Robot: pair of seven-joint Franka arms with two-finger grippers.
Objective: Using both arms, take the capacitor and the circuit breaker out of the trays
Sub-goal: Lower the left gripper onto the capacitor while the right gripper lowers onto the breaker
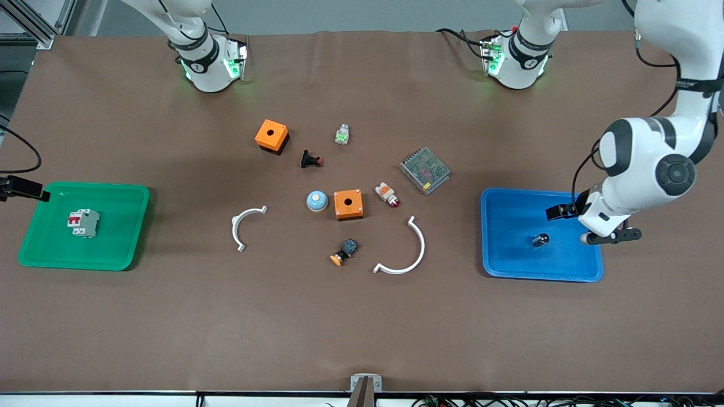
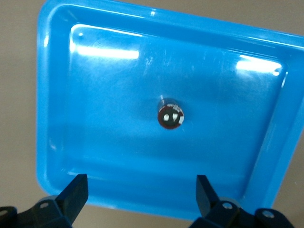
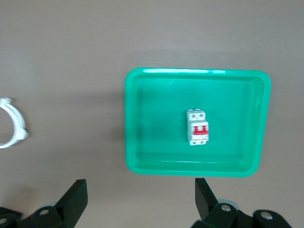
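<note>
In the blue plastic tray (image 1: 509, 265) lies the small dark cylindrical capacitor (image 1: 540, 240); the white-grey breaker block with red toggle (image 1: 82, 221) lies in the green tray (image 1: 34, 249). The left claw (image 2: 140, 190) hangs wide open and empty over the blue tray; the right claw (image 3: 140, 190), equally open and empty, hangs over the desk (image 1: 169, 328) beside the green tray.

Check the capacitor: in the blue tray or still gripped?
In the tray: the capacitor lies on the blue tray floor, the open left gripper empty above it.

Breaker (image 1: 83, 223) in tray (image 1: 34, 237) at right arm's end; capacitor (image 1: 541, 240) in tray (image 1: 509, 260) at left arm's end.
</note>
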